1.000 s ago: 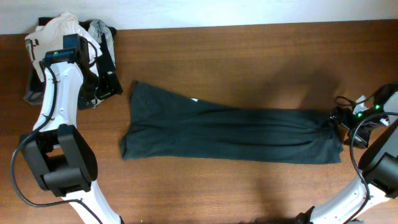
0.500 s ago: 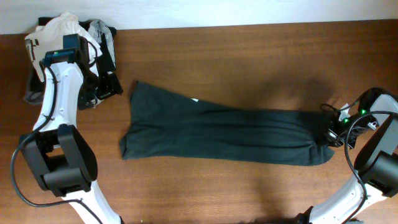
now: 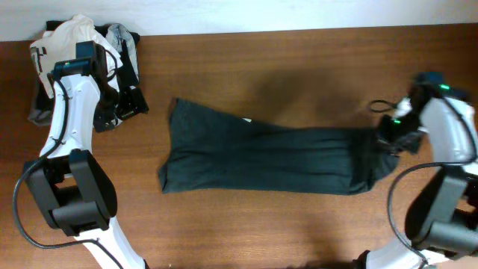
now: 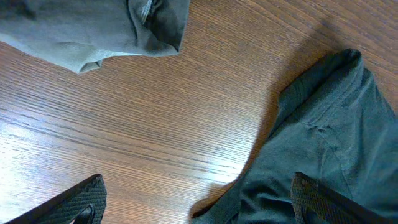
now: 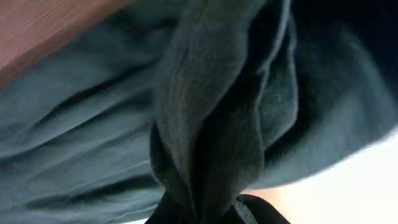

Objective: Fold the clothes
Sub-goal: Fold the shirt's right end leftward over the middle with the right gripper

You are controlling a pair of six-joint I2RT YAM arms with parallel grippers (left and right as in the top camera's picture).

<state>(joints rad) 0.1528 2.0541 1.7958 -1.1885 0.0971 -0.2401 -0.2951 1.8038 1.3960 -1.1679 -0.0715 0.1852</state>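
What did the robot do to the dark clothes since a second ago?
The right tool, shut on the dark garment, bunched up its end, and the rest of the garment slid a little toward the right arm. The left tool and the pile of clothes stayed put.

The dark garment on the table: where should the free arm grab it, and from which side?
Take the dark garment at its far left corner, coming from the left. That end lies flat, wide and free, while the right end is bunched in the right tool. The open left tool hangs nearest that corner.
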